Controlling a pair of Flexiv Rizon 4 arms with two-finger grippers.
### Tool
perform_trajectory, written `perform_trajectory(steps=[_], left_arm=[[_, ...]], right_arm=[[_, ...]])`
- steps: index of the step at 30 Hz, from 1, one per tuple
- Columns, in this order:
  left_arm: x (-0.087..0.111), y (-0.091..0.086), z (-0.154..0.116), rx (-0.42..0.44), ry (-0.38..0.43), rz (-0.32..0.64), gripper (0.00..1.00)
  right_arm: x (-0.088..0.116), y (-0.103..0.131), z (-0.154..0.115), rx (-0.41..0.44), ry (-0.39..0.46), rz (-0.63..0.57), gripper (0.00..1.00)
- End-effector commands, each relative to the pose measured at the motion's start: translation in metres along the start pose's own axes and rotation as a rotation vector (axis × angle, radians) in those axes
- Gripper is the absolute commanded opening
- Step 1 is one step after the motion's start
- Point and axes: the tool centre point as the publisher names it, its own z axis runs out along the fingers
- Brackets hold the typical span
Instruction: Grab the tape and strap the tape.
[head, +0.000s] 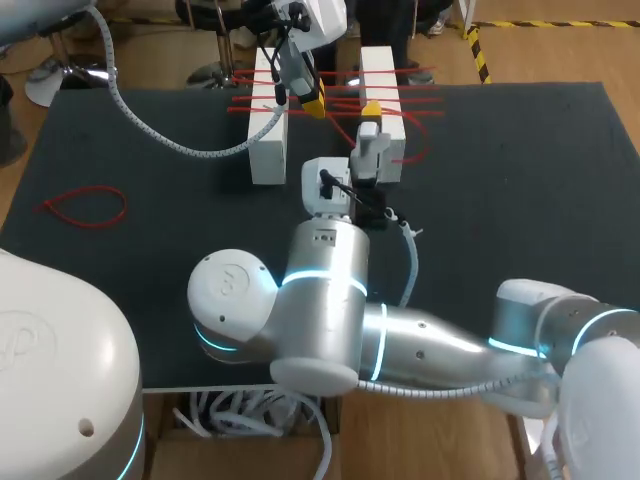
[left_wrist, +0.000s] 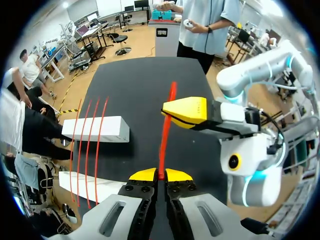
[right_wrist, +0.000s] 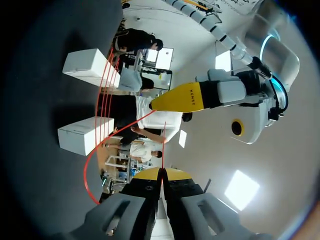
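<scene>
The red tape (left_wrist: 164, 145) is a thin, flat strip held up above the desk (head: 520, 180) between the two tools. The left tool (left_wrist: 160, 175) has its yellow tips pressed together on the tape. From there it runs straight ahead to the right tool (right_wrist: 161, 174), whose tips also pinch it. Seen from the right tool, a length of it bows in a wide curve away from the left tool's tip. I judge it light, limp and a little springy, apt to twist or slip. Holds near the ends, with the flat sides against the pads, seem best. Beside and below the left tool stand white blocks (head: 265, 135) with more red strips (left_wrist: 89, 150) laid across them. A loose red loop (head: 85, 205) lies well apart from both tools.
</scene>
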Motion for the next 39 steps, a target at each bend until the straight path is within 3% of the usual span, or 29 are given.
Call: perform_trajectory(steps=[1, 39], left_arm=[[0.0, -0.001, -0.001, -0.005, 0.001, -0.001, 0.0], [0.0, -0.001, -0.001, -0.005, 0.001, -0.001, 0.0]], right_arm=[[-0.006, 0.001, -0.004, -0.011, 0.016, -0.009, 0.0], [-0.001, 0.021, -0.005, -0.018, 0.029, -0.049, 0.0]])
